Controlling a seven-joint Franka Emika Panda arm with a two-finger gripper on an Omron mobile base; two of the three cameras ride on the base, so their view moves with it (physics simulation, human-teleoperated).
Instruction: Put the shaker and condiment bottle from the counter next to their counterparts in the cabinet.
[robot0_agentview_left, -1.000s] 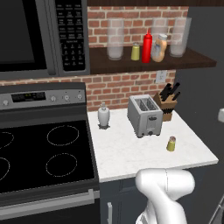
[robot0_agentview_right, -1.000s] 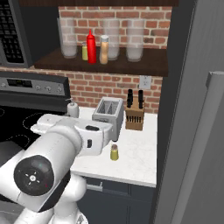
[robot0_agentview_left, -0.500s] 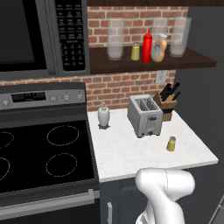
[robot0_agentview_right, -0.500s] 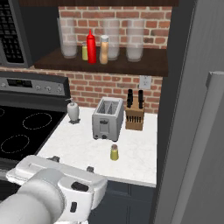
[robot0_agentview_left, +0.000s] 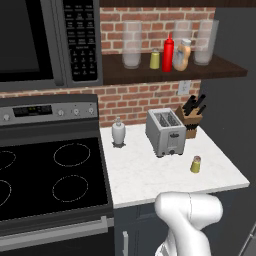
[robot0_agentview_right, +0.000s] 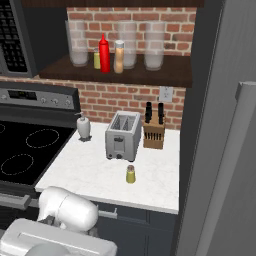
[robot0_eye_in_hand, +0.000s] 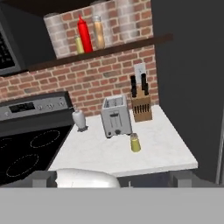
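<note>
One shaker (robot0_agentview_left: 196, 164) stands alone on the white counter (robot0_agentview_left: 145, 175), just in front of the toaster (robot0_agentview_left: 165, 132) and toward its knife-block (robot0_agentview_left: 191, 119) side. On the cabinet (robot0_agentview_left: 150, 74) above the toaster, the condiment bottle (robot0_agentview_left: 182, 55) sits just beside the red squeeze bottle (robot0_agentview_left: 168, 53), with the pale shaker (robot0_agentview_left: 155, 59) on the red bottle's far side, among tall glass jars (robot0_agentview_left: 132, 45). The gripper (robot0_eye_in_hand: 112, 178) hangs low in front of the counter, its two fingers (robot0_eye_in_hand: 42, 178) spread wide, holding nothing.
</note>
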